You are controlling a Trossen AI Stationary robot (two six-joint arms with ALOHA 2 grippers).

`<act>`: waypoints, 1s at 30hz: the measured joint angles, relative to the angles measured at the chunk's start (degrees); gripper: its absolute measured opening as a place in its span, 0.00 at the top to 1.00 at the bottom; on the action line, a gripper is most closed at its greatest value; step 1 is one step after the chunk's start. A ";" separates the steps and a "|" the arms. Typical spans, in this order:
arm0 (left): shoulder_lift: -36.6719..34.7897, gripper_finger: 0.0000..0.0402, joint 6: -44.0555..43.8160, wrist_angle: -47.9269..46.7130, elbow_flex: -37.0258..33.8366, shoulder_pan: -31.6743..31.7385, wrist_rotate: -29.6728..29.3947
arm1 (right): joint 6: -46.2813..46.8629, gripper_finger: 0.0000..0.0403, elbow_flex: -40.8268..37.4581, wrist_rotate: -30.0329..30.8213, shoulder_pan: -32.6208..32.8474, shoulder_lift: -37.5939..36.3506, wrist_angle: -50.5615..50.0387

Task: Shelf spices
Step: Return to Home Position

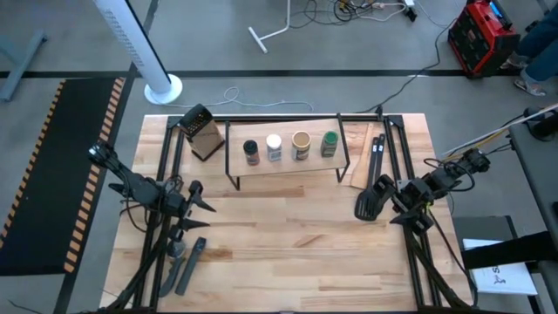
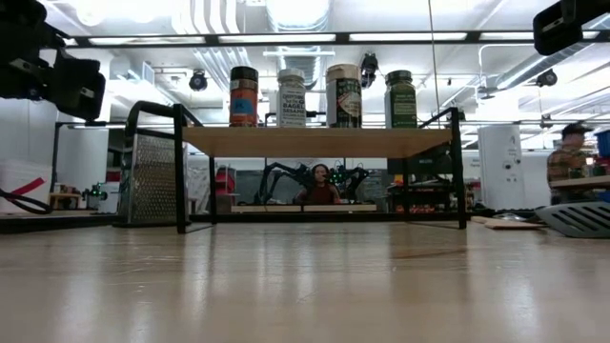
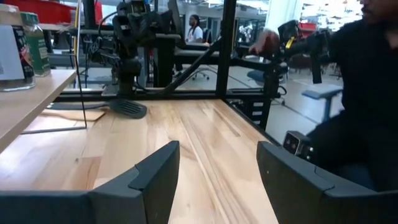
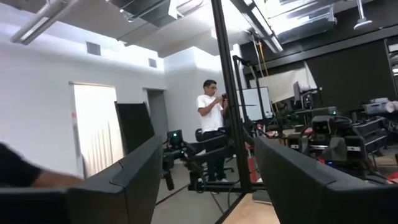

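Four spice jars stand upright in a row on the shelf (image 1: 288, 166): black-topped (image 1: 251, 151), white-topped (image 1: 274, 146), tan-topped (image 1: 301, 145) and green (image 1: 330, 142). The low view shows the same jars (image 2: 244, 95) (image 2: 292, 98) (image 2: 344, 95) (image 2: 400, 98) standing on the shelf board (image 2: 315, 143), which rests on its black legs. My left gripper (image 1: 202, 202) hovers open on the table's left, nearer than the shelf; its wrist view (image 3: 217, 180) shows nothing between the fingers. My right gripper (image 1: 394, 204) is open on the table's right and tipped upward toward the room (image 4: 208, 180).
A dark box grater (image 1: 200, 133) stands left of the shelf. A black spatula (image 1: 370, 201) lies beside my right gripper. A wood piece (image 1: 357, 161) and another black utensil (image 1: 377, 150) lie right of the shelf. Dark utensils (image 1: 187, 262) lie at the near left. People are in the room beyond.
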 joint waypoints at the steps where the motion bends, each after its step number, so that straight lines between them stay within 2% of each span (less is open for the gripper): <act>1: 0.40 0.49 0.00 0.00 0.00 0.00 0.00 | 0.00 0.42 0.00 -0.02 0.00 0.02 0.00; 19: 8.67 0.49 0.00 -0.02 -0.02 0.00 0.00 | 0.00 0.35 -0.02 -0.04 0.00 0.83 -0.03; 30: 13.15 0.49 -0.01 -0.02 -0.02 0.00 0.00 | 0.00 0.34 -0.02 -0.06 0.00 0.81 -0.03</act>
